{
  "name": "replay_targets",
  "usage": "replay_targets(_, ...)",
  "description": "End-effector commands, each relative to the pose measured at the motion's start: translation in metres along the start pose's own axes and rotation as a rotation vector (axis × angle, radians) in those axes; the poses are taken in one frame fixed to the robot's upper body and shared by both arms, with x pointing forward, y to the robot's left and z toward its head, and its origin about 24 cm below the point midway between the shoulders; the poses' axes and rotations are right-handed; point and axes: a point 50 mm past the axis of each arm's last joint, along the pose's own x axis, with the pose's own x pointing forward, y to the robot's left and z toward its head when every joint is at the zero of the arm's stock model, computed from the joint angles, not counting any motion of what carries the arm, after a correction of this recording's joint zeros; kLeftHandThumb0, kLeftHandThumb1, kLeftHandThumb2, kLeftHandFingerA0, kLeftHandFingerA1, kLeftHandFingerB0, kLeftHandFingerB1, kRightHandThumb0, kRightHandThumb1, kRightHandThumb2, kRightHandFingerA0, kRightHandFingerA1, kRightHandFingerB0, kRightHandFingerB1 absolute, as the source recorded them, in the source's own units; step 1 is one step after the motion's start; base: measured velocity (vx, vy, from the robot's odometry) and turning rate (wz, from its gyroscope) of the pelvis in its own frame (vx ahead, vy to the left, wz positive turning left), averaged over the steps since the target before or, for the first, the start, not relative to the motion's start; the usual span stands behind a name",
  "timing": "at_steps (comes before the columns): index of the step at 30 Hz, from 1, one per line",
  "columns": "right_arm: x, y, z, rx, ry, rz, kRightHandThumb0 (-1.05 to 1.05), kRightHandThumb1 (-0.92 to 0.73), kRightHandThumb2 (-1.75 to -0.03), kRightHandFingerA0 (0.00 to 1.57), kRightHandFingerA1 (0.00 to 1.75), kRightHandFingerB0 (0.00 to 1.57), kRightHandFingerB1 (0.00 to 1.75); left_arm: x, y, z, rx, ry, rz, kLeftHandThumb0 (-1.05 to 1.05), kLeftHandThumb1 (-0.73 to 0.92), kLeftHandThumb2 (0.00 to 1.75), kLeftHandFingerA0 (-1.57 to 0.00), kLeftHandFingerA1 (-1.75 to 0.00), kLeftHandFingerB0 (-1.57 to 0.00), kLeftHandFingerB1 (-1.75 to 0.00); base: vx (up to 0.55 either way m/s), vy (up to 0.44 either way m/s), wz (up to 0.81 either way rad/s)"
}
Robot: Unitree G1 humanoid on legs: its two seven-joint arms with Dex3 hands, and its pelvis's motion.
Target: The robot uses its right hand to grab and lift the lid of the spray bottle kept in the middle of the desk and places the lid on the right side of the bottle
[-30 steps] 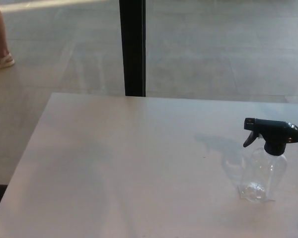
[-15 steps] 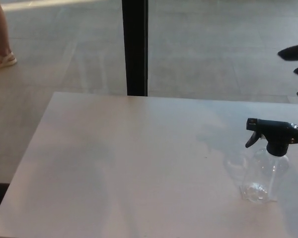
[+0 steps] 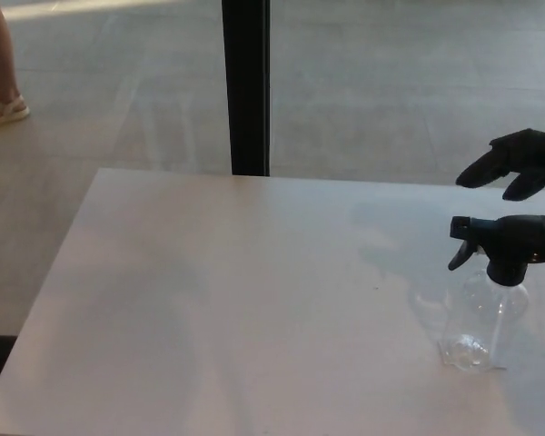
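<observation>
A clear plastic spray bottle (image 3: 481, 322) stands upright on the white desk (image 3: 209, 300), near its right side. Its black trigger lid (image 3: 504, 241) sits on the bottle's neck, nozzle pointing left. My right hand (image 3: 522, 162) comes in from the right edge and hovers just above and behind the lid, fingers spread apart and holding nothing. It is not touching the lid. My left hand does not show.
A black vertical post (image 3: 246, 86) stands behind the desk's far edge. Grey tiled floor lies beyond. A person's leg and sandalled foot (image 3: 0, 91) show at the top left, far from the desk.
My right hand has moved in from the right edge, leftward and down toward the lid; only its fingertips showed half a second ago. The bottle has not moved.
</observation>
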Motion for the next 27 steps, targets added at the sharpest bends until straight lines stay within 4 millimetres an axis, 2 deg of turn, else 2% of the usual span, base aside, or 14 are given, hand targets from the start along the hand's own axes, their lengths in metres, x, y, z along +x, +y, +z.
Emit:
replay_targets(1, 0.005, 0.005, 0.001, -0.109, 0.03, 0.017, -0.79, -0.75, -0.63, 0.69, 0.61, 0.65, 0.42, -0.002, 0.008, 0.008, 0.059, -0.031, 0.011, -0.9, 0.91, 0.67, -0.56, -0.51, -0.38, -0.4, 0.0, 0.0, 0.0)
replay_targets(3, 0.007, 0.008, 0.0, -0.14, 0.044, 0.03, -0.8, -0.77, -0.63, 0.69, 0.57, 0.65, 0.42, -0.002, 0.007, 0.007, 0.065, -0.026, 0.003, -0.93, 0.76, 1.13, -0.5, -0.61, -0.32, -0.52, 0.0, 0.0, 0.0)
replay_targets(5, 0.009, 0.009, -0.001, -0.175, 0.059, 0.046, -0.84, -0.8, -0.65, 0.64, 0.57, 0.62, 0.4, -0.002, 0.007, 0.007, 0.07, -0.029, 0.004, -0.9, 0.91, 0.67, -0.57, -0.5, -0.38, -0.4, 0.0, 0.0, 0.0)
replay_targets(11, 0.014, 0.02, -0.004, -0.266, 0.116, 0.113, -0.89, -0.83, -0.65, 0.63, 0.7, 0.6, 0.38, -0.002, 0.006, 0.005, 0.089, -0.014, 0.009, -0.9, 0.91, 0.67, -0.57, -0.5, -0.38, -0.4, 0.0, 0.0, 0.0)
replay_targets(12, 0.014, 0.024, -0.004, -0.287, 0.129, 0.133, -0.87, -0.66, -1.07, 0.59, 0.74, 0.54, 0.52, -0.003, 0.006, 0.003, 0.095, -0.012, 0.009, -0.91, 0.91, 0.67, -0.58, -0.5, -0.38, -0.4, 0.0, 0.0, 0.0)
replay_targets(13, 0.015, 0.025, -0.005, -0.304, 0.134, 0.146, -0.89, -0.84, -0.66, 0.59, 0.66, 0.59, 0.37, -0.003, 0.007, 0.003, 0.114, -0.013, 0.011, -0.94, 0.91, 0.67, -0.58, -0.48, -0.38, -0.39, 0.0, 0.0, 0.0)
replay_targets(15, 0.015, 0.027, -0.004, -0.318, 0.14, 0.152, -0.87, -0.65, -1.07, 0.57, 0.7, 0.54, 0.52, -0.003, 0.007, 0.003, 0.122, -0.013, 0.012, -0.92, 0.91, 0.67, -0.59, -0.49, -0.39, -0.4, 0.0, 0.0, 0.0)
replay_targets(16, 0.016, 0.03, -0.006, -0.315, 0.146, 0.166, -0.88, -0.82, -0.65, 0.58, 0.59, 0.58, 0.38, -0.003, 0.007, 0.003, 0.117, -0.017, 0.007, -0.89, 0.7, 1.13, -0.52, -0.6, -0.29, -0.5, 0.0, 0.0, 0.0)
replay_targets(18, 0.016, 0.032, -0.007, -0.316, 0.147, 0.171, -0.88, -0.82, -0.65, 0.58, 0.59, 0.58, 0.38, -0.003, 0.007, 0.003, 0.116, -0.019, 0.008, -0.89, 0.7, 1.13, -0.52, -0.6, -0.29, -0.5, 0.0, 0.0, 0.0)
replay_targets(19, 0.016, 0.033, -0.008, -0.316, 0.146, 0.169, -0.86, -0.63, -1.05, 0.57, 0.76, 0.54, 0.53, -0.003, 0.007, 0.003, 0.102, -0.015, 0.007, -0.92, 0.9, 0.67, -0.58, -0.51, -0.38, -0.4, 0.0, 0.0, 0.0)
replay_targets(20, 0.016, 0.034, -0.009, -0.317, 0.148, 0.168, -0.88, -0.81, -0.64, 0.57, 0.86, 0.6, 0.38, -0.003, 0.006, 0.003, 0.111, -0.012, 0.01, -0.89, 0.72, 1.12, -0.53, -0.61, -0.33, -0.52, 0.0, 0.0, 0.0)
replay_targets(21, 0.016, 0.035, -0.01, -0.314, 0.15, 0.171, -0.87, -0.79, -0.65, 0.56, 0.93, 0.59, 0.38, -0.003, 0.006, 0.003, 0.11, -0.014, 0.01, -0.9, 0.91, 0.67, -0.58, -0.5, -0.39, -0.4, 0.0, 0.0, 0.0)
replay_targets(25, 0.016, 0.036, -0.008, -0.316, 0.161, 0.174, -0.81, -0.6, -1.01, 0.59, 0.81, 0.52, 0.53, -0.002, 0.005, 0.002, 0.089, -0.009, 0.011, -0.9, 0.9, 0.67, -0.58, -0.51, -0.38, -0.4, 0.0, 0.0, 0.0)
replay_targets(27, 0.016, 0.037, -0.008, -0.332, 0.158, 0.173, -0.76, -0.74, -0.63, 0.67, 0.8, 0.55, 0.37, -0.002, 0.005, 0.002, 0.102, -0.012, 0.011, -0.91, 0.91, 0.67, -0.58, -0.5, -0.38, -0.4, 0.0, 0.0, 0.0)
